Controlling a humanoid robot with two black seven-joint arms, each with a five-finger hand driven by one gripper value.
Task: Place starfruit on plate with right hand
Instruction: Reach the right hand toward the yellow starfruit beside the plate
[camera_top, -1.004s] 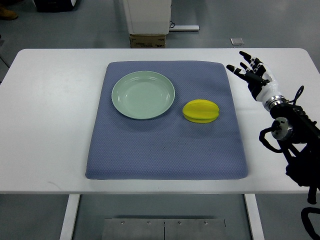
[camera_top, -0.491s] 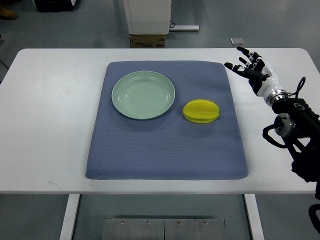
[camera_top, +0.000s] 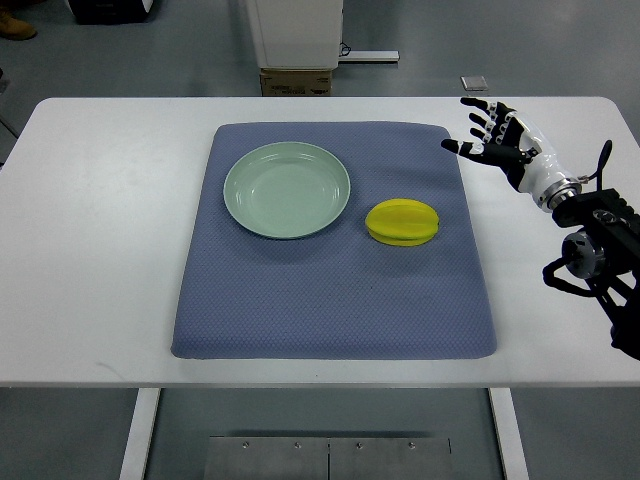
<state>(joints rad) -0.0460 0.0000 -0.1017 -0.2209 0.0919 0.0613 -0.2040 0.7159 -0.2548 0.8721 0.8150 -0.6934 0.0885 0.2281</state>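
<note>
A yellow ribbed starfruit (camera_top: 403, 222) is lying on a blue-grey quilted fabric mat (camera_top: 330, 300), just to the right of a round pale green plate (camera_top: 287, 190) that is sitting empty on the mat's upper-left part. The fruit and the plate are lying close together but not touching. The mat is covering the middle of a white rectangular counter (camera_top: 100, 250). The right hand (camera_top: 500, 142), black-and-white with jointed fingers (camera_top: 478, 103), is hovering above the counter near the mat's upper-right corner, well apart from the starfruit. Its fingers are spreading wide and gripping nothing. Its dark arm is entering from the picture's right edge.
</note>
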